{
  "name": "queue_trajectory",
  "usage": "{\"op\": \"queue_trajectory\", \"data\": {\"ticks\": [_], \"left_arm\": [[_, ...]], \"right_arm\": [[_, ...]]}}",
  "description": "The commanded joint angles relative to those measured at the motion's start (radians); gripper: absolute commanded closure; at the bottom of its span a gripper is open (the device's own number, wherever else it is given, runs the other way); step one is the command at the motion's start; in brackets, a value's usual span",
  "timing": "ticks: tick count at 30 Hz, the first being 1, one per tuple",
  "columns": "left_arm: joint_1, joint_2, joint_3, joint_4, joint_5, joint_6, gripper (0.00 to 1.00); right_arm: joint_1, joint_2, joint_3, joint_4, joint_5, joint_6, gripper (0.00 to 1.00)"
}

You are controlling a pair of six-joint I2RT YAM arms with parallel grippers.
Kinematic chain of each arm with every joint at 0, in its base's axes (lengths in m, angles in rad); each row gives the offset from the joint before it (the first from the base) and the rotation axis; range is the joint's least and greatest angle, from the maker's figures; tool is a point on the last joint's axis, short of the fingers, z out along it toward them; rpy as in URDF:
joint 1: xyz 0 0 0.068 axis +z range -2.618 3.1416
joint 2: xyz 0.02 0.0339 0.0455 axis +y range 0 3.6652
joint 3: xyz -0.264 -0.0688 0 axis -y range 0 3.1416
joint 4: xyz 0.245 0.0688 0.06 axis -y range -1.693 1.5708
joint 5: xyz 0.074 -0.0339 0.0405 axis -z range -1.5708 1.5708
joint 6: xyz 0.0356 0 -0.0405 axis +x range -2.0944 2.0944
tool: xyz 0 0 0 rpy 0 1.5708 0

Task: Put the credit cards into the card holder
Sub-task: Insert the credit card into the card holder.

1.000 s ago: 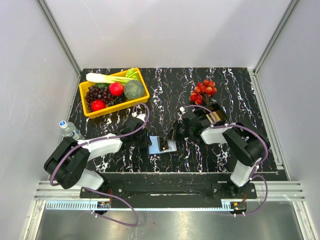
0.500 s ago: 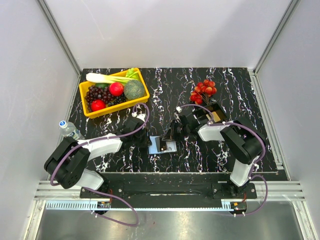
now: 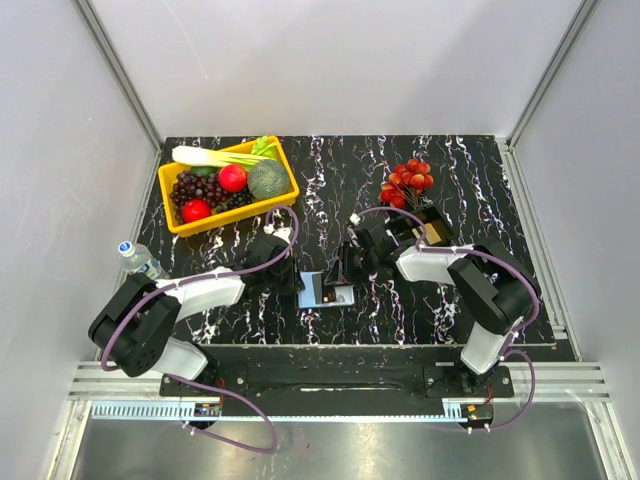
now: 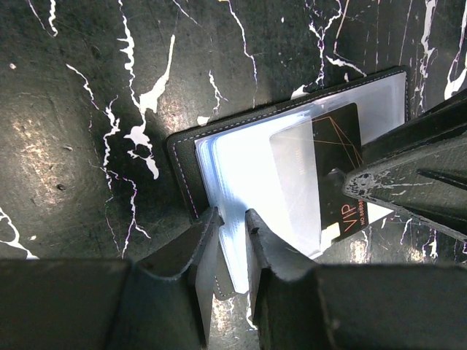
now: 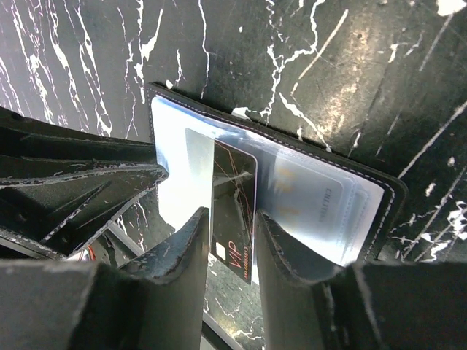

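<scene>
The left fingers (image 4: 191, 244) are clenched on the near edge of the card holder (image 4: 241, 168), a pale leaf of it nipped between them; the holder is thereby kept open and flat on the table (image 4: 87, 109). The right fingers (image 5: 182, 248) are released, one standing on each side of a black credit card (image 5: 233, 204) marked VIP, with a little gap apparent on both flanks. The card is lodged part-way in a clear pocket on the pale inner face, and its lettered end is left jutting past the holder's edge.

The step in hand is judged to be the seating of this card. The right fingers are best lifted straight off, so that the card is not dragged back out. The exposed end is then best pressed along the line of the pocket, squarely, so that no corner is caught. The left pinch should be kept firm, or the holder may be slid across the table.

Against the frame of a second ago, the right fingers are seen parted where they were clamped on the card; the right wrist is set slightly nearer the holder; the left arm and the holder are unchanged.
</scene>
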State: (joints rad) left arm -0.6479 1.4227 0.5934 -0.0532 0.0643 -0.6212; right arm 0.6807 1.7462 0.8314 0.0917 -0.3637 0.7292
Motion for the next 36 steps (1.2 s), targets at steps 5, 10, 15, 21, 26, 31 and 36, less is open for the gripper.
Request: {"op": "queue_trajectory", "data": {"ticks": [5, 10, 15, 21, 26, 31, 36], "left_arm": [[-0.010, 0.016, -0.017, 0.026, 0.031, -0.011, 0.75], [-0.010, 0.015, -0.017, 0.027, 0.029, -0.012, 0.75], [-0.010, 0.004, -0.021, 0.030, 0.029, -0.018, 0.68], [-0.009, -0.004, -0.024, 0.049, 0.038, -0.026, 0.64], [-0.009, -0.004, -0.029, 0.049, 0.046, -0.029, 0.64], [-0.007, -0.001, -0.029, 0.049, 0.051, -0.031, 0.64], [-0.004, -0.007, -0.023, 0.039, 0.032, -0.023, 0.64]], "right_arm": [[0.025, 0.053, 0.069, -0.032, -0.084, -0.033, 0.63], [0.051, 0.085, 0.100, -0.035, -0.116, -0.028, 0.62], [0.059, 0.093, 0.104, -0.014, -0.133, -0.019, 0.62], [0.059, 0.113, 0.100, 0.057, -0.179, 0.029, 0.61], [0.059, 0.128, 0.092, 0.091, -0.185, 0.049, 0.60], [0.059, 0.124, 0.089, 0.109, -0.179, 0.047, 0.59], [0.060, 0.053, 0.069, 0.054, -0.051, 0.033, 0.57]]}}
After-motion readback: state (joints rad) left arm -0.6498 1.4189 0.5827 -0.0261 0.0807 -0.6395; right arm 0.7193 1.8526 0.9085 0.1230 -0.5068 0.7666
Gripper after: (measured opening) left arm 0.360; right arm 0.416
